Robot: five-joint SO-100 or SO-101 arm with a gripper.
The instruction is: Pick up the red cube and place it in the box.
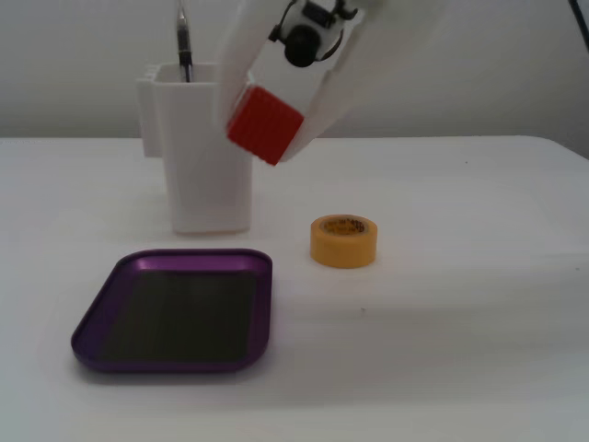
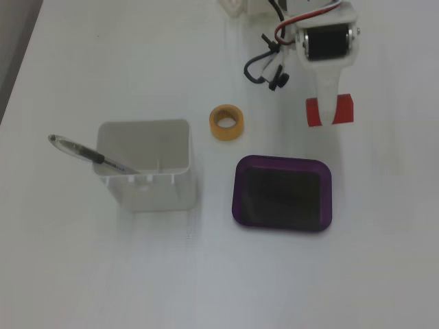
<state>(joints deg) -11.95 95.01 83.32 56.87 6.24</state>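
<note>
The arm comes in from the top of a fixed view, its white pincer (image 1: pixel 269 129) angled down and to the left, closed on the red cube (image 1: pixel 265 124) with a finger on either side. The cube hangs tilted in the air, clear of the white counter (image 1: pixel 460 276), in front of the tall white container (image 1: pixel 204 152) as this view shows it. From above, in the other fixed view, the pincer (image 2: pixel 330 110) points toward the near edge, a white finger (image 2: pixel 330 103) crossing the middle of the red cube (image 2: pixel 330 110) so red shows on both sides. A black servo sits just behind it, with red and black wires looping off to the left.

The purple box (image 2: pixel 282 193) lies flat on the counter, nearer than the cube and slightly left of it in the view from above; its dark bottom is bare. The yellow tape roll (image 2: pixel 227 123) rests left of the pincer, between the container and the arm. There is dark print on the roll's inner ring (image 1: pixel 342 224), too small to read. A pen (image 2: pixel 92 155) leans out of the container.
</note>
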